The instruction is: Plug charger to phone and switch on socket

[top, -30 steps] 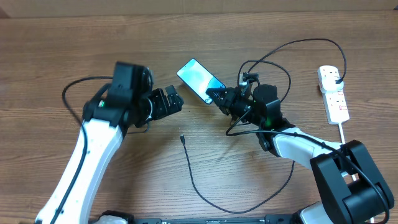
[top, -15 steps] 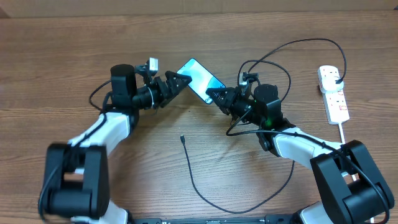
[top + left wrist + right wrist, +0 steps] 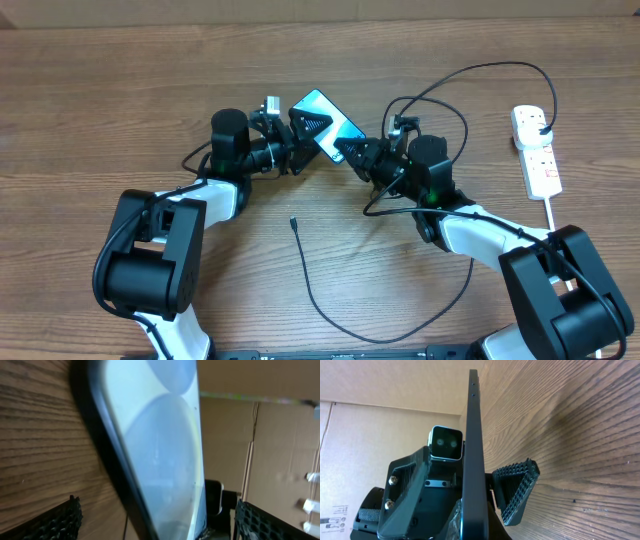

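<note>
- Table (image 3: pixel 100 80): brown wood grain, carrying the socket and charger cable.
- Left gripper (image 3: pixel 308 130): at the upper-left end of the phone. Its fingers (image 3: pixel 57 520) are spread wide, one on each side of the phone, and not pressing on it.
- Right gripper (image 3: pixel 348 152): closed on the phone's lower-right end, facing the left gripper.
- Socket (image 3: pixel 540 160): white strip lying flat at the far right edge, well apart from both grippers.
- Phone (image 3: pixel 335 122): between the two grippers above the table's upper middle and tilted, with its light-blue screen showing from above. The right wrist camera sees it edge-on (image 3: pixel 475 460).
- Charger (image 3: pixel 330 312): black cable looping from its plug (image 3: pixel 541 125) in the socket, behind the right arm and across the front. Its connector tip (image 3: pixel 293 222) lies bare on the wood, below the phone and apart from it.
</note>
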`<state>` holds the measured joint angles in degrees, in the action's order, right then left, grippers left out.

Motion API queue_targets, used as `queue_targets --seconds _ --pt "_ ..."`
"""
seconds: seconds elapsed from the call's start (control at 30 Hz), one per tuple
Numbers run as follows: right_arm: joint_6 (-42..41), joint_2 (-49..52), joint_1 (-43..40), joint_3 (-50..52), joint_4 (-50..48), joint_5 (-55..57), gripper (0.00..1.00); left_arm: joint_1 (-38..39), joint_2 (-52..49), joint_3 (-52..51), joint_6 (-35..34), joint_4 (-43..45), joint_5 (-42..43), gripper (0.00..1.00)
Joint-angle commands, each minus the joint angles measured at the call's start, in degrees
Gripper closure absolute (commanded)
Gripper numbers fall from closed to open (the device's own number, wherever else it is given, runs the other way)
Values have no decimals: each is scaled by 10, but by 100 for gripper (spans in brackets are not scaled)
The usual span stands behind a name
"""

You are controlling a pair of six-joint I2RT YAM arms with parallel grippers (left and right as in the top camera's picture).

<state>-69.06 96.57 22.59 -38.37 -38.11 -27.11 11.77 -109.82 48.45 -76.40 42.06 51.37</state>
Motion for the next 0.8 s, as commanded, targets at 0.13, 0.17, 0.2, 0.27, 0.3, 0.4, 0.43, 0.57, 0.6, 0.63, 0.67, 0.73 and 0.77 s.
queue_targets --seconds 0.13,0.17,0.2,0.27,0.3,0.4,0.43,0.57,0.6,0.63,0.67,0.73,0.77 --pt "-3 -20 -1 -11 -10 8 96 -1 -5 0 -90 116 -27 2" --pt "-12 -20 0 -11 -10 10 96 -1 -5 0 -92 135 -30 1" --pt "-20 -19 0 -11 -10 12 96 -1 -5 0 -96 155 -32 0" --pt "-35 -19 -1 -11 -11 16 96 -1 -5 0 -98 172 -34 0" --pt "-37 -19 -1 -11 -13 16 96 -1 -5 0 -98 172 -34 0" --pt "-47 -19 0 -11 -13 16 96 -2 -5 0 -98 172 -34 0" --pt "-51 -19 0 -11 -13 16 96 -2 -5 0 -98 175 -34 0" --pt "-74 -19 0 -11 -13 16 96 -1 -5 0 -105 225 -31 3" --pt "-78 -19 0 -11 -13 16 96 -1 -5 0 -113 240 -31 4" --pt "-80 -19 0 -11 -13 17 96 -1 -5 0 -119 252 -32 4" --pt "-88 -19 0 -11 -13 18 96 -1 -5 0 -126 267 -35 4" --pt "-101 -19 6 -11 -19 23 96 -1 -5 0 -130 275 -42 4" --pt "-102 -19 9 -11 -27 26 96 -1 -5 0 -136 274 -45 5"
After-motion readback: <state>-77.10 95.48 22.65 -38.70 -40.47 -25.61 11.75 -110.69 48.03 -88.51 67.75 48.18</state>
